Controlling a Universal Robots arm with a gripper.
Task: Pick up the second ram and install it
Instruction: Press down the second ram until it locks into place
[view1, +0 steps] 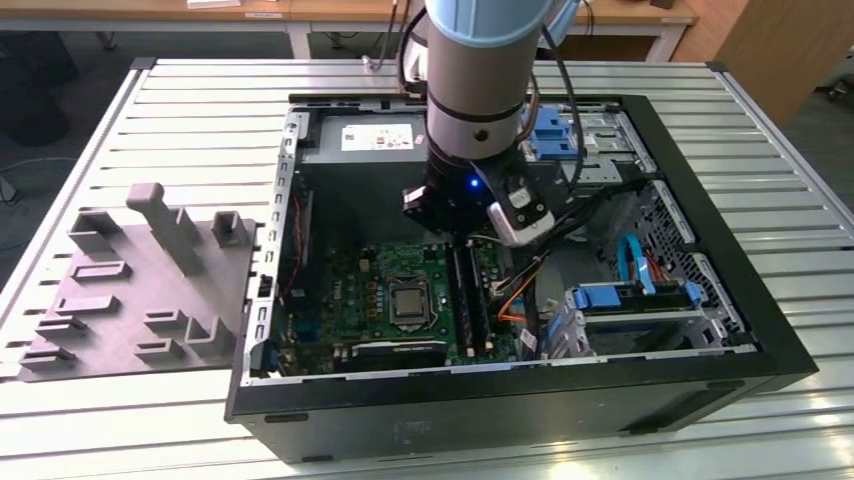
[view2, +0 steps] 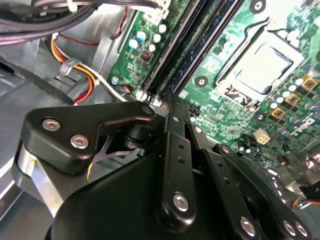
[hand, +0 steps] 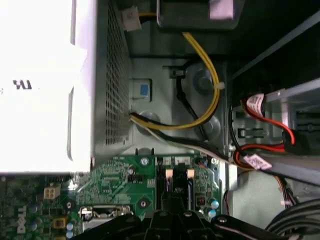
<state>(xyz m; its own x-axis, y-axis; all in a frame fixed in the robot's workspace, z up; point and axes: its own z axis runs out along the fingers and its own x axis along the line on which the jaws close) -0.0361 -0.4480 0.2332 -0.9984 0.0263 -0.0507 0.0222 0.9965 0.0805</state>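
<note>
The second ram is hard for us to pick out. In the exterior view, the gripper (view1: 461, 232) hangs low inside the open computer case (view1: 763, 340), which sits mid-tabletop (view1: 200, 120), right over the long dark slots (view1: 467, 295) on the green board (view1: 380, 275). In the second wrist view, the gripper (view2: 167, 102) meets the slots' (view2: 185, 50) end. In the first wrist view, white clips (hand: 168, 173) sit just beyond it. It is closed.
</note>
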